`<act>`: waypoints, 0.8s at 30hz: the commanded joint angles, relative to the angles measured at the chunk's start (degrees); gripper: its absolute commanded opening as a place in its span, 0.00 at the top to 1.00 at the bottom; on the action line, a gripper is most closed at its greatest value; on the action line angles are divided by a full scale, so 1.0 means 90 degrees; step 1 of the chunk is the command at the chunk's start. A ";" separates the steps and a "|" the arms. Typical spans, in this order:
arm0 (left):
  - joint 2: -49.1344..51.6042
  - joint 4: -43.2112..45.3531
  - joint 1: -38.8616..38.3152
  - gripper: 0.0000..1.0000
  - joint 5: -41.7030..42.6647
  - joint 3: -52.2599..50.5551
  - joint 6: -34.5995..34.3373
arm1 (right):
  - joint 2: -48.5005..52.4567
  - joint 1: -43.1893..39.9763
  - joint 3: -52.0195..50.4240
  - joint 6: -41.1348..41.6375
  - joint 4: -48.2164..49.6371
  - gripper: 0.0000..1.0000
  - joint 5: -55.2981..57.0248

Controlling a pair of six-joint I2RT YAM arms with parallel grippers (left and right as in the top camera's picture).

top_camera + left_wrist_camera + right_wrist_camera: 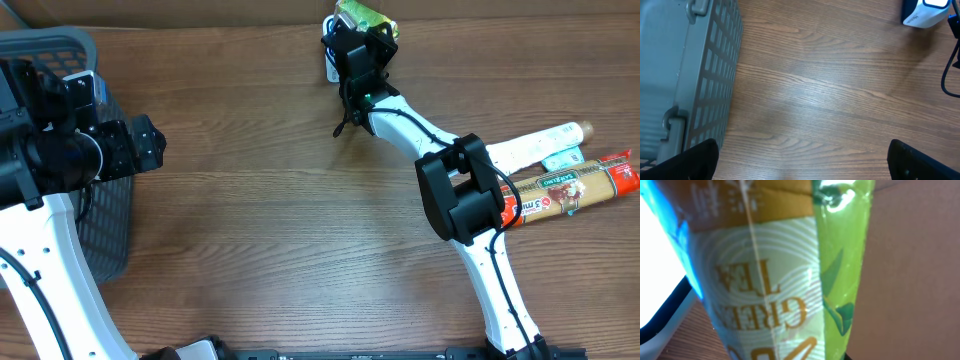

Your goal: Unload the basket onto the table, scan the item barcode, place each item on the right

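The item, a green tea packet (365, 17) with a green and gold label, hangs at the table's far edge, with my right gripper (358, 45) shut on it. It is right beside the white barcode scanner (332, 68). In the right wrist view the packet (780, 290) fills the frame and hides my fingers. Blue light falls on its left side from the glowing scanner (655, 280). My left gripper (138, 143) stands open and empty at the far left. Its fingertips frame bare wood around the left gripper (805, 165), and the scanner (922, 12) shows far off.
A grey plastic basket (60, 50) stands at the left edge, close beside my left arm, and its wall (690, 75) fills the left of the left wrist view. A long pasta packet (575, 188) and a white tube (535, 147) lie at the right.
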 commanded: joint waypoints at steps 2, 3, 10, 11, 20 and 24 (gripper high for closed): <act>0.0010 -0.0015 0.0024 0.00 0.0053 0.0041 0.0121 | -0.0160 0.0087 0.0270 0.0561 -0.0005 0.96 0.0160; 0.0010 -0.0017 0.0024 0.00 0.0053 0.0041 0.0121 | -0.0160 0.0112 0.0270 0.0573 -0.0085 0.96 0.0168; 0.0010 -0.0015 0.0024 0.00 0.0056 0.0041 0.0121 | -0.0656 0.0289 0.0270 0.0678 -0.0175 0.96 0.0588; 0.0010 -0.0015 0.0024 0.00 0.0056 0.0041 0.0121 | -0.0797 0.0301 0.0270 0.0746 -0.0194 0.96 0.0636; 0.0010 -0.0017 0.0024 0.00 0.0053 0.0041 0.0121 | -0.2805 0.0719 0.0270 0.3871 -0.4352 0.96 -0.0525; 0.0010 -0.0017 0.0024 0.00 0.0053 0.0041 0.0119 | -0.4022 0.0301 0.0270 0.6917 -0.7628 0.96 -0.3917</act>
